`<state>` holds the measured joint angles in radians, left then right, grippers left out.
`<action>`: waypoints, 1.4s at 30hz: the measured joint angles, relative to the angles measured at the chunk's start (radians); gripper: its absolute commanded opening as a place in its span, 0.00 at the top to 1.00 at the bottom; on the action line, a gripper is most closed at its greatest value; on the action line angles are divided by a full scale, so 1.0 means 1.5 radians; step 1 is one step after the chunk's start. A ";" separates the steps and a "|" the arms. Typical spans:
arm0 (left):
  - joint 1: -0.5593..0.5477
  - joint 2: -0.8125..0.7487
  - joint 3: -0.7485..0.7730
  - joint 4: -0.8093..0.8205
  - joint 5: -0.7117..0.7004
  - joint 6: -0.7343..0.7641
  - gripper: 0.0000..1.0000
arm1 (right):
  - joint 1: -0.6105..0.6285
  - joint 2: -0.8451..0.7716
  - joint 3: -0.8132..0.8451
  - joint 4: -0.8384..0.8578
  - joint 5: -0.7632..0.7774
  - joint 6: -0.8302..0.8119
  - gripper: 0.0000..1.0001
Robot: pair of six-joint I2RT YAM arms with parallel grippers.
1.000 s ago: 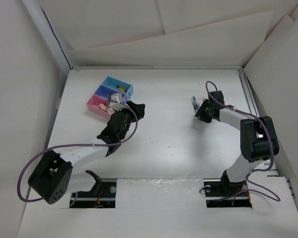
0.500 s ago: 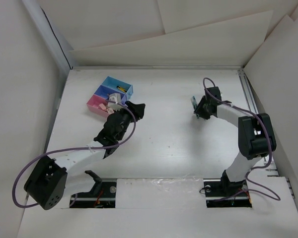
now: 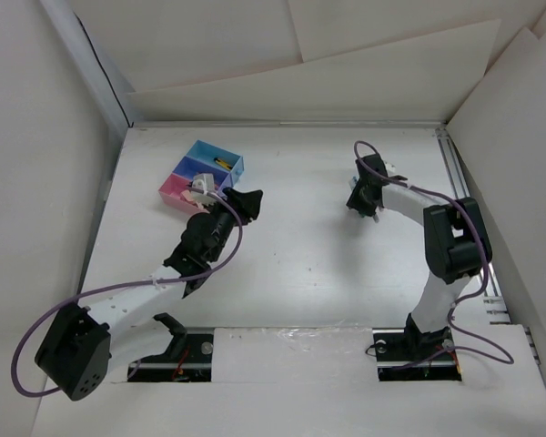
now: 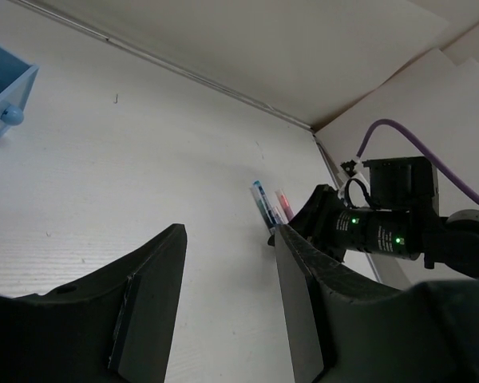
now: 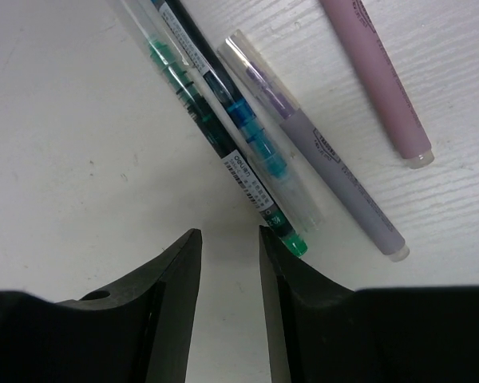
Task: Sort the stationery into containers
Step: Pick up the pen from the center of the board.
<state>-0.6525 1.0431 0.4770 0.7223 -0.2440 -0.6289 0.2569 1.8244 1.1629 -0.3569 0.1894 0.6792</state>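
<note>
The white table looks matt, with a fine ribbed grain. On it lie clear glossy plastic pens with green and blue ink, a lilac pen with a smooth matt barrel and a see-through cap, and a matt pink pen. The right gripper is black plastic with a dull sheen. At the far left, the joined blue and pink plastic bins look smooth. The pale card sheets behind are matt.

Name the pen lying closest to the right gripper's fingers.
The green-ended pen, leftmost; its tip stops just short of the right gripper. The lilac pen and pink pen lie farther right.
</note>
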 measured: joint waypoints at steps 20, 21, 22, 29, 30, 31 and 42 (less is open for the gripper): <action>0.000 0.011 -0.004 -0.005 0.007 0.003 0.57 | -0.010 0.001 0.020 -0.024 0.076 -0.005 0.63; 0.000 0.013 -0.004 -0.005 0.008 0.003 0.57 | -0.012 0.003 0.023 -0.026 0.076 -0.007 0.63; 0.000 0.014 -0.004 -0.004 0.009 0.003 0.57 | -0.014 0.007 0.028 -0.027 0.076 -0.009 0.63; 0.000 0.017 -0.004 -0.004 0.011 0.003 0.57 | -0.012 0.028 0.064 -0.054 0.070 -0.023 0.62; 0.000 0.017 -0.004 -0.004 0.011 0.003 0.57 | -0.010 0.030 0.070 -0.062 0.069 -0.025 0.62; 0.000 0.017 -0.004 -0.005 0.011 0.002 0.57 | -0.008 0.032 0.077 -0.068 0.067 -0.027 0.61; 0.000 0.016 -0.004 -0.005 0.011 0.001 0.57 | 0.000 0.060 0.098 -0.093 0.055 -0.047 0.58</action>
<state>-0.6525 1.0676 0.4713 0.7155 -0.2272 -0.6273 0.2565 1.9141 1.3098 -0.4961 0.2714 0.6090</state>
